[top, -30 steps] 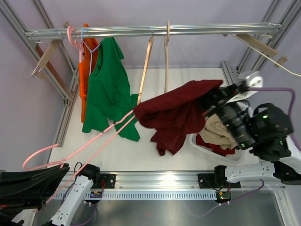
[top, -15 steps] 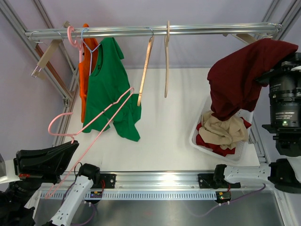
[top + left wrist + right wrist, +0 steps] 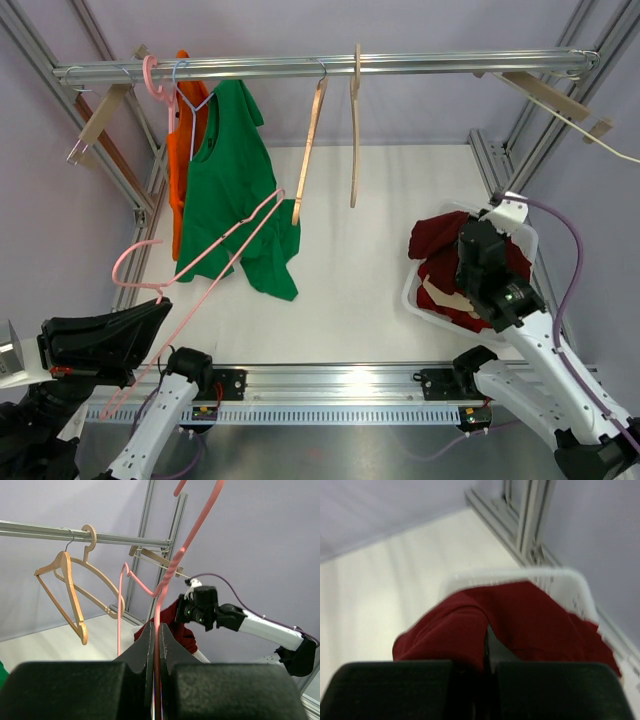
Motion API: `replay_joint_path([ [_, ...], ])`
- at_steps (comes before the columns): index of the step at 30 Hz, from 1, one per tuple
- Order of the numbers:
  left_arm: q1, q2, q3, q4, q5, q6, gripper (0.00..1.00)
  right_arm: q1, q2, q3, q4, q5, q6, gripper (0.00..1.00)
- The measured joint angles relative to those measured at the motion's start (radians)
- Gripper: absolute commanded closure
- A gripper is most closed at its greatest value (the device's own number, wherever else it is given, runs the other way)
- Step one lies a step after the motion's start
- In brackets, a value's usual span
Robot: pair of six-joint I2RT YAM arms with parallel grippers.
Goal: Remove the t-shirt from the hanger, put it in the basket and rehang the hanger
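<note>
Dropping from the height it had half a second ago, the right pincer [image 3: 486, 650] now sits low over the white basket [image 3: 520, 574] at the right of the counter [image 3: 350, 270]. It is clenched on a fold of the dark red t-shirt [image 3: 435, 235], and the cloth is bunched in the basket's mouth on top of the laundry already there.

A second ago that shirt was still stretched between this pincer and the tip of the pink hanger [image 3: 215, 245]. Now the two are well apart. The left pincer [image 3: 156, 630] is clenched on the hanger's thin wire and holds it tilted up at the left, bare, its far tip near the green shirt [image 3: 235, 190] on the rail [image 3: 300, 68].

So the removal itself looks done (nothing of the red cloth touches the hanger). What seems left is for the right pincer to let go and lift clear without dragging the fabric back out.
</note>
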Motion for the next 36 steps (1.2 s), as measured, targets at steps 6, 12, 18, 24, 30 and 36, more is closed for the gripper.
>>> replay_joint_path([
  [6,0.0,0.011,-0.007,0.0,-0.004,0.005,1.0,-0.076,-0.029,-0.203,-0.096,0.054,0.423,1.0],
  [12,0.0,0.074,-0.019,0.0,-0.049,0.022,1.0,-0.143,-0.125,-0.31,-0.225,0.073,0.726,0.99],
  [18,0.0,0.171,-0.019,-0.002,-0.106,0.04,1.0,-0.148,-0.406,-0.22,-0.398,0.077,0.716,0.1],
  [24,0.0,0.203,-0.019,-0.002,-0.144,0.051,1.0,-0.15,-0.523,0.001,-0.441,0.077,0.593,0.25],
  [30,0.0,0.204,-0.019,-0.002,-0.181,0.062,1.0,-0.154,-0.424,0.162,-0.44,-0.135,0.42,0.77],
  [36,0.0,0.204,-0.019,-0.002,-0.204,0.067,1.0,-0.154,-0.084,0.23,-0.29,-0.421,0.335,0.94],
])
